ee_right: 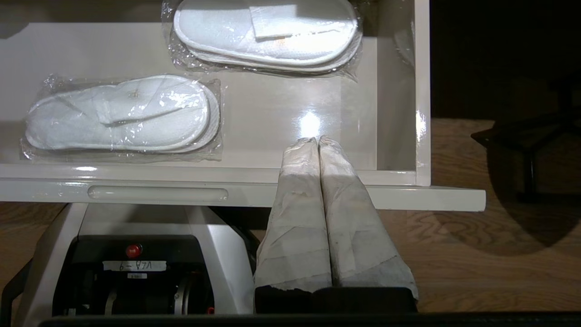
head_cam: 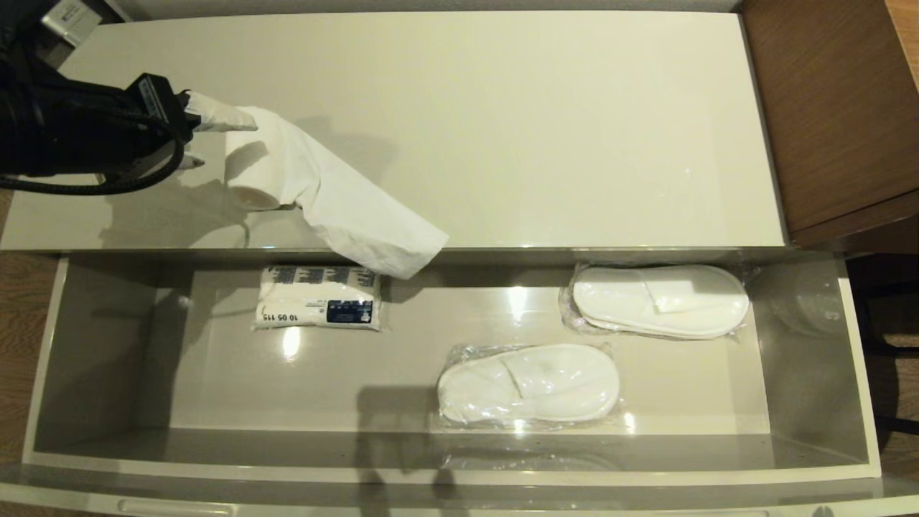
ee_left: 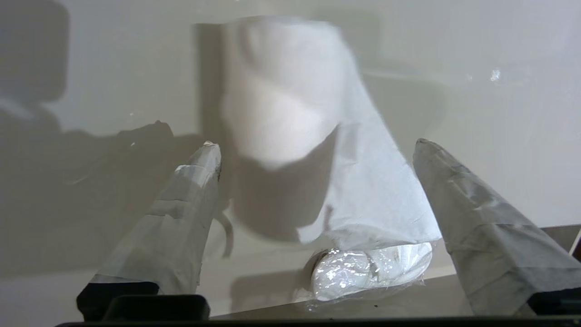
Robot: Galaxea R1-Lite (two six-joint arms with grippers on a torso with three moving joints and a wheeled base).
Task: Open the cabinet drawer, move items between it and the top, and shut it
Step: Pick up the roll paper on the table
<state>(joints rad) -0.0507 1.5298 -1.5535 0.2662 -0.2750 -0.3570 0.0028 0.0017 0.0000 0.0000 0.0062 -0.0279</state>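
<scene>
The toilet paper roll [head_cam: 258, 169] is set on the top [head_cam: 517, 122], its sheet trailing over the open cabinet drawer [head_cam: 108, 345]. The left tool [head_cam: 192, 140] is spread apart beside it; the right tool [ee_right: 317, 141] is pressed together.

Head view looks down; wrist views sit close (all share the drawer [head_cam: 100, 345]).

So the cabinet drawer [head_cam: 100, 345] is pulled all the way out, wide and shallow, glossy pale grey-beige inside, with a slim slot [ee_right: 158, 193] in its front edge. The white toilet paper roll [head_cam: 258, 169] sits on the left part of the glossy cream top [head_cam: 538, 122], its loose sheet [head_cam: 359, 215] trailing over the top's front edge above the drawer
</scene>
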